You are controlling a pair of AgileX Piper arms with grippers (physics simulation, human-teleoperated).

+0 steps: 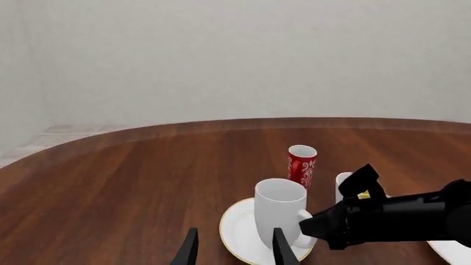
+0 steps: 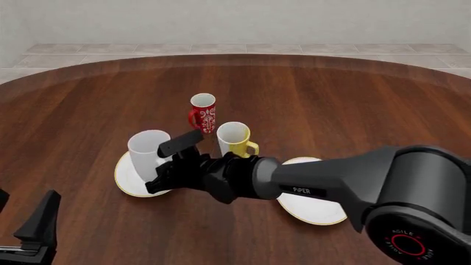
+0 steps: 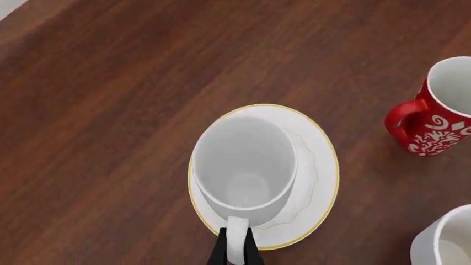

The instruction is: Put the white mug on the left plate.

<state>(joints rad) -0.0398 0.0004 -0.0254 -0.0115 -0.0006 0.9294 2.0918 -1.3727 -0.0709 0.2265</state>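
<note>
Left gripper (image 2: 30, 232) at the worktop's (image 2: 353, 105) near edge, fingers spread, holding nothing. Right gripper (image 3: 234, 249) pinches the white mug (image 2: 145, 152) by its handle; both wrist views show that clamp, the front view shows the gripper at the mug. White mug stands upright on the left plate (image 2: 127, 175). Beyond: yellow mug (image 2: 235, 139), then red mug (image 2: 203, 112). Second plate (image 2: 315, 212) partly covered by the right arm.
</note>
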